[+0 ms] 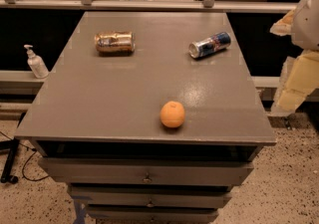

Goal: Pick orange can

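Note:
The orange can (115,42) is a shiny gold-orange drink can with pale label markings. It lies on its side at the back left of the grey table top (124,93). My gripper (294,83) shows as pale yellow and white parts at the right edge of the camera view, beyond the table's right side. It is far from the can and holds nothing that I can see.
A slimmer blue-and-silver can (210,44) lies on its side at the back right. A round orange fruit (172,114) sits near the front edge. A white pump bottle (35,62) stands on a ledge left of the table. Drawers (147,173) are below the top.

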### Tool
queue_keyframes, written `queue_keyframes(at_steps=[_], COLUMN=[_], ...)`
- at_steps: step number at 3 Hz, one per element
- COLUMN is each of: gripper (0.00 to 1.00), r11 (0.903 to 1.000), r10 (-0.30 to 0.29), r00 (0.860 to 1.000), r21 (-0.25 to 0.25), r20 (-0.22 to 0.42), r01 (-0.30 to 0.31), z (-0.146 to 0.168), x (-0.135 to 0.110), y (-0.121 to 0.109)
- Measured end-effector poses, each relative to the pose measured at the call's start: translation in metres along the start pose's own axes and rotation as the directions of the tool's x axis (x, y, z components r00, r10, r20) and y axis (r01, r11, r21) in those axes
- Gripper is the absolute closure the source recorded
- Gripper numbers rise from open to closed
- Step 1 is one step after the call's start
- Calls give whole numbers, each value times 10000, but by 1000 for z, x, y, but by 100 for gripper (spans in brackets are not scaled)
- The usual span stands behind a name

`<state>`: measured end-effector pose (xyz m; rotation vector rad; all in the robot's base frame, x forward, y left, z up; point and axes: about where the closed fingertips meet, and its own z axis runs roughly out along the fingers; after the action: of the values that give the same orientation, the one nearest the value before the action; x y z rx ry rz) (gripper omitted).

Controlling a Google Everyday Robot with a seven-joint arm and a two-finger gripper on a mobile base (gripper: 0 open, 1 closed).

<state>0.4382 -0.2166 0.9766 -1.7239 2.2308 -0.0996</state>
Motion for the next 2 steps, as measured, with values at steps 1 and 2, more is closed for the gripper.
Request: queue_keyframes(at_steps=[1, 2], gripper=[0, 0], r11=[10000, 9995], r10=[0, -242], r00=[10000, 9994], r21=[2, 225], r20=[1, 258], r01=[0, 236], z=[0, 3], x=[0, -6], y=[0, -13])
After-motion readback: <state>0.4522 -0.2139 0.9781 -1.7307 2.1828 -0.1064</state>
